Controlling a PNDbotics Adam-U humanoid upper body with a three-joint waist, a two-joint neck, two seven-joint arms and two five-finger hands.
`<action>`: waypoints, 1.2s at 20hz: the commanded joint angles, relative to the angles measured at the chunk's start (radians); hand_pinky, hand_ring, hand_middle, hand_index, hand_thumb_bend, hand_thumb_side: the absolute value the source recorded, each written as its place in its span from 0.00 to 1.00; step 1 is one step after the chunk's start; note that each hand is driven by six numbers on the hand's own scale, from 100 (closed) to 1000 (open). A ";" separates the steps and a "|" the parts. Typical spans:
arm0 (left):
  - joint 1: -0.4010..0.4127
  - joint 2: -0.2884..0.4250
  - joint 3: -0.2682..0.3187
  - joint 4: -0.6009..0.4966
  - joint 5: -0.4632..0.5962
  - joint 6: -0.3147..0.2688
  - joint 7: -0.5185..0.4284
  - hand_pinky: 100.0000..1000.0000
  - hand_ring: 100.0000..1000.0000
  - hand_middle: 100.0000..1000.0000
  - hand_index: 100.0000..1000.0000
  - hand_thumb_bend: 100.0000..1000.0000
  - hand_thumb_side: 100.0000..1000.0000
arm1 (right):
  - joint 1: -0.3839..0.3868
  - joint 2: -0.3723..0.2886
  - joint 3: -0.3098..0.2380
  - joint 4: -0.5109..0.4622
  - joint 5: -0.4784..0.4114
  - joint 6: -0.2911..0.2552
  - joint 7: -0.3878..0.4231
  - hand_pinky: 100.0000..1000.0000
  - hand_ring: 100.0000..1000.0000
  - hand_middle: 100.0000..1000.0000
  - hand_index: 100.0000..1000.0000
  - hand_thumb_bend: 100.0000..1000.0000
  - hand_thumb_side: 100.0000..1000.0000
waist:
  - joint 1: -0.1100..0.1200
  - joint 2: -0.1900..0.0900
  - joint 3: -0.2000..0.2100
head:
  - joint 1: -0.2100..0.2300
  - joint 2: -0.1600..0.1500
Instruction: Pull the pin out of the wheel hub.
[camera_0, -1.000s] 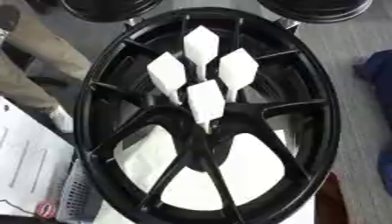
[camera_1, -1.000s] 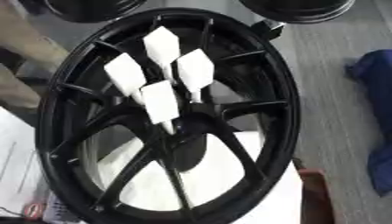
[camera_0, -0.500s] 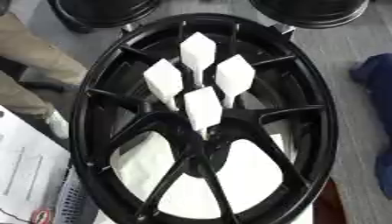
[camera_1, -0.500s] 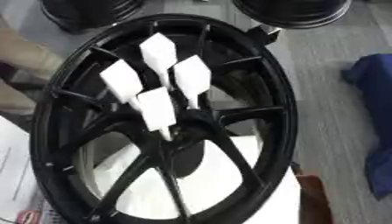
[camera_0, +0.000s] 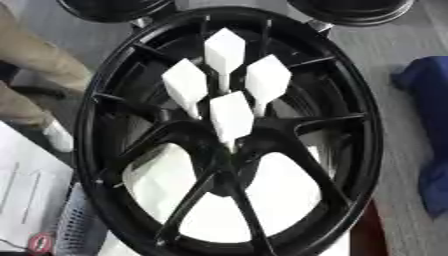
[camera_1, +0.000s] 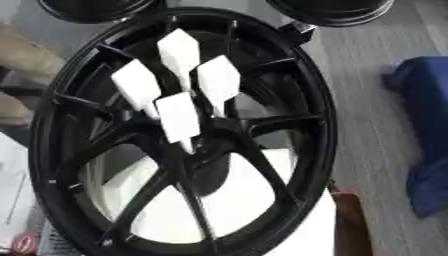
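A big black spoked wheel hub (camera_0: 354, 150) fills both views, lying flat on a white surface. Several white pins with cube-shaped heads stand upright near its middle. One is at the far side (camera_0: 225, 50), one on the left (camera_0: 185, 85), one on the right (camera_0: 267, 77), and the nearest (camera_0: 231, 116) stands at the hub's centre (camera_0: 229, 150). Neither of my hands shows in either view, and nothing touches the pins.
Two more black wheels lie beyond the hub, at the top left (camera_0: 114, 7) and top right (camera_0: 350, 10). A person's trouser leg (camera_0: 35, 55) and white shoe (camera_0: 59, 137) are at the left. Blue cloth (camera_0: 429, 125) lies right, papers (camera_0: 26, 195) lower left.
The whole picture has shifted a little, so the camera has moved. The pins and the wheel hub stand as before.
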 joint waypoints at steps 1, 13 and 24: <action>-0.011 0.044 0.003 0.000 -0.003 0.006 0.001 0.66 0.75 0.50 0.69 0.83 0.48 | -0.052 -0.063 0.043 -0.013 0.092 -0.057 0.059 0.81 0.70 0.69 0.78 0.05 0.44 | -0.005 -0.024 0.003 | -0.011 -0.016; -0.014 0.042 -0.005 0.008 0.015 0.008 -0.018 0.66 0.75 0.50 0.69 0.83 0.48 | -0.313 0.056 0.245 0.113 0.180 -0.204 0.431 0.82 0.74 0.73 0.81 0.08 0.56 | -0.020 -0.031 0.020 | -0.032 -0.042; -0.013 0.028 -0.002 0.021 0.024 0.008 -0.019 0.66 0.75 0.50 0.69 0.84 0.48 | -0.449 0.184 0.371 0.236 0.227 -0.218 0.450 0.82 0.74 0.73 0.81 0.11 0.57 | -0.020 -0.042 0.038 | -0.050 -0.031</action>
